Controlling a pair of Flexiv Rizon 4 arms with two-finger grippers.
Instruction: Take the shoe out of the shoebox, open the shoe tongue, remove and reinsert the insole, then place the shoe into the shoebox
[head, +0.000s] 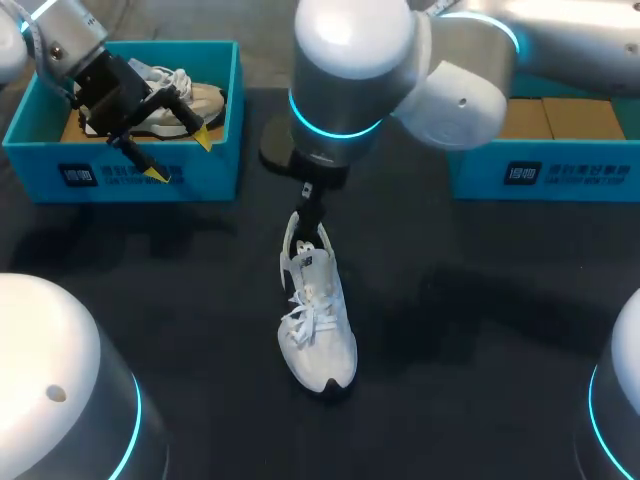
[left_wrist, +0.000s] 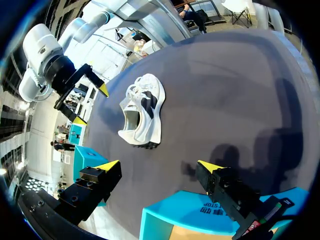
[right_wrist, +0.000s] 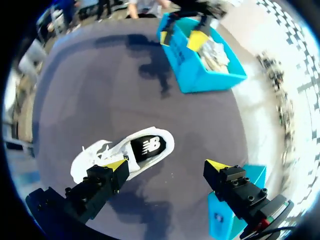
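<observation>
The white shoe (head: 318, 310) lies on the dark tabletop (head: 480, 330), out of both boxes, sole down, toe towards the robot. The left box (head: 215, 170) stands at the far left with a beige shoe (head: 185, 100) inside. The right box (head: 560, 175) stands at the far right and shows brown card inside.

From the head view the left arm (head: 70, 40) hangs over the left box, its jaws open and empty, with the yellow tips above the box's near wall. The right arm (head: 440, 70) reaches in to the middle, above the white shoe's heel. Its bulk hides its jaws, so this view does not give their state.

The right wrist view settles it: the jaws stand wide open with nothing between them. The white shoe lies below, partly behind one finger (right_wrist: 100, 182). Only this view looks down into the shoe's mouth, where the dark insole (right_wrist: 147, 146) sits in place. Beyond the shoe it takes in the left box with the left jaws above it.

The left wrist view shows its own tips (left_wrist: 107, 165) far apart over the blue rim of the left box. Ahead lies the white shoe, seen from the heel end, and the right jaws hang just beyond it. From here a gap shows between those jaws and the shoe. Shadows of the arms fall on the dark, matte tabletop.
</observation>
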